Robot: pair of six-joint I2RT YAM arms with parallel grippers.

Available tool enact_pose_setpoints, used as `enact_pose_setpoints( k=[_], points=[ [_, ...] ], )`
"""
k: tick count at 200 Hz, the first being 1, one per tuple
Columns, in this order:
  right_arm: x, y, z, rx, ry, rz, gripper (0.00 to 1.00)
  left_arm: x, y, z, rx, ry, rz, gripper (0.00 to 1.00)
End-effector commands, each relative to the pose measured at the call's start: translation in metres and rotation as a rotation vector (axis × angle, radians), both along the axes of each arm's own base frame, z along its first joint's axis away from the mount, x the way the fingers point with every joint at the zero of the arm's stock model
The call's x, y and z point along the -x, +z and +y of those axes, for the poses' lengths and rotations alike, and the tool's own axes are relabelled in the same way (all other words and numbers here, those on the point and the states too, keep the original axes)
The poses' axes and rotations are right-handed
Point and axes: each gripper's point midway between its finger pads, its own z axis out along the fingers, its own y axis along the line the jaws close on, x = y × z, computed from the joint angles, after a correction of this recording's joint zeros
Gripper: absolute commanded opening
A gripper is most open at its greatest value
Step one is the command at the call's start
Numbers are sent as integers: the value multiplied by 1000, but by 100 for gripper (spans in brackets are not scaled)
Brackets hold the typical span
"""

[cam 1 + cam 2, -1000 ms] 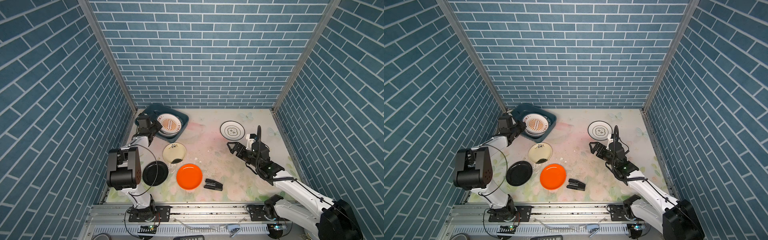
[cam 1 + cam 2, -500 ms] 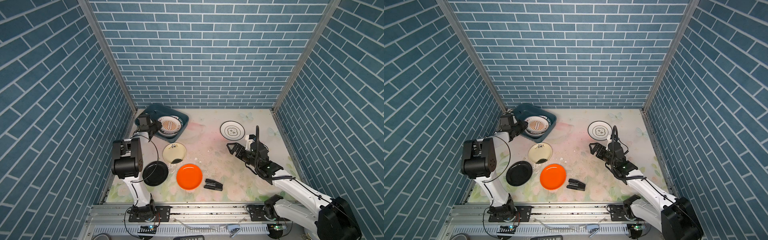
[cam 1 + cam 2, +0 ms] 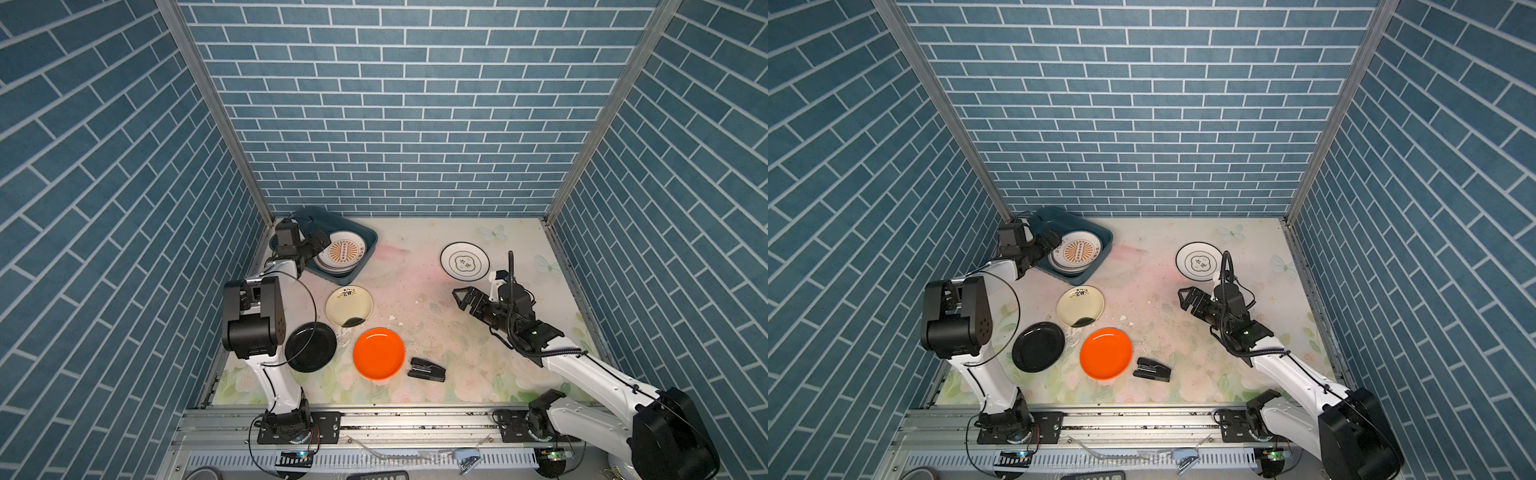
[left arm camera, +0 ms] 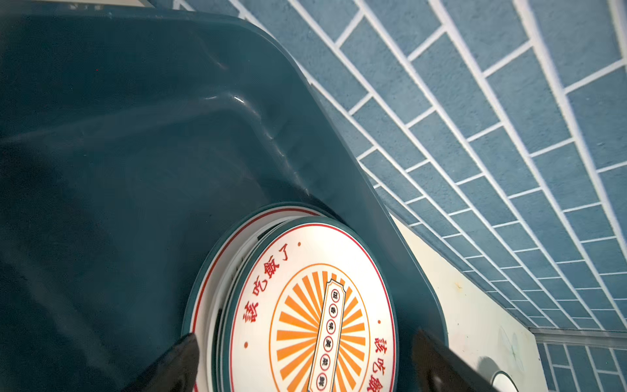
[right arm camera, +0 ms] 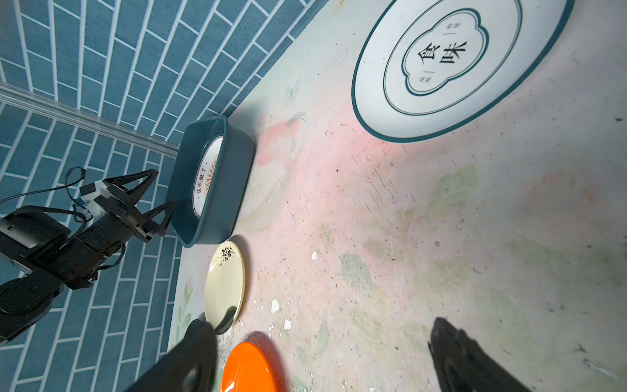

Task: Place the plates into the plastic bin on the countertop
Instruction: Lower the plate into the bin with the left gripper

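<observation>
The dark teal plastic bin [image 3: 360, 235] [image 3: 1103, 235] stands at the back left of the countertop [image 3: 415, 291]. In it lies a stack of plates, topped by a white one with an orange sunburst [image 3: 344, 252] [image 4: 315, 305]. My left gripper [image 3: 316, 241] [image 4: 305, 339] hangs open at the bin's left rim, holding nothing. On the countertop lie a cream plate [image 3: 349, 306], a black plate [image 3: 311, 346], an orange plate [image 3: 378, 353] and a white teal-rimmed plate [image 3: 465, 259] [image 5: 458, 64]. My right gripper [image 3: 464, 298] [image 5: 320, 325] is open and empty, in front of the white plate.
A small black stapler-like object [image 3: 427, 369] lies right of the orange plate. Blue brick walls close in the back and both sides, and the bin sits tight in the back left corner. White chips [image 5: 274, 305] speckle the surface near the cream plate.
My left gripper has gone from shut to open, letting go of the sunburst plate, which now rests on the stack in the bin. The right arm has hardly moved.
</observation>
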Motion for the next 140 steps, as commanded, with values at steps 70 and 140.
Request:
enact_pose_setpoints(
  k=[70,140],
  points=[
    [-9,-1,-28,21,-58,13,99,41,54,-23,-64,-36,-74,99],
    [-9,-16,-41,-45,-77,76,97,108,69,-81,-113,-131,-92,99]
  ],
)
